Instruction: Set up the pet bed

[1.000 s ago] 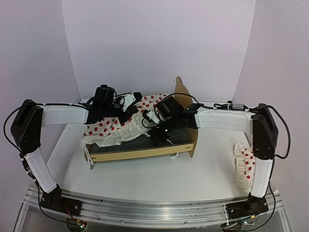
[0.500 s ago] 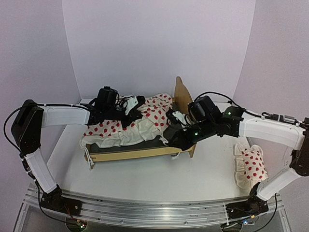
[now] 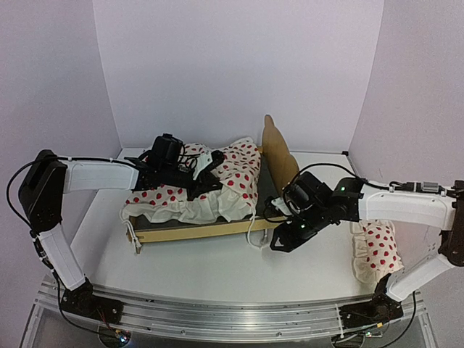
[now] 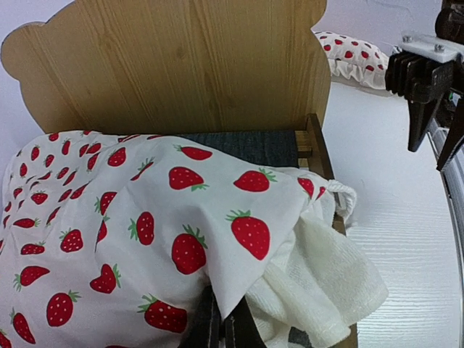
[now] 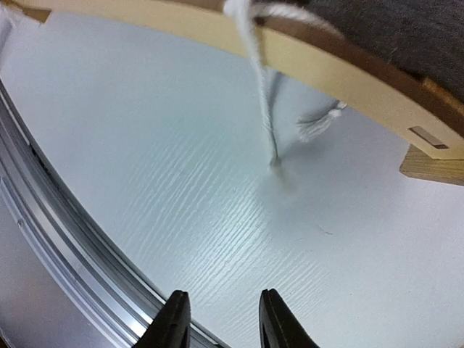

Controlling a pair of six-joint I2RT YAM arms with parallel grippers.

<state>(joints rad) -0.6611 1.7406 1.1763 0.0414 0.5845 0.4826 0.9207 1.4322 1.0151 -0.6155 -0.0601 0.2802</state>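
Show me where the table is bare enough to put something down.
Free: the table strip between bed and near rail, and left of the bed. Crowded: duvet and left gripper fill the bed; the right gripper hovers by its right corner, the pillow just beyond.

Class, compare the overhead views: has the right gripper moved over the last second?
Yes. The right gripper has pulled back off the bed toward the near edge of the table, and now hangs over bare surface in front of the headboard end.

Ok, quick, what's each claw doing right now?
Left claw: closed, pinching the white strawberry-print fabric duvet.
Right claw: open, holding nothing.
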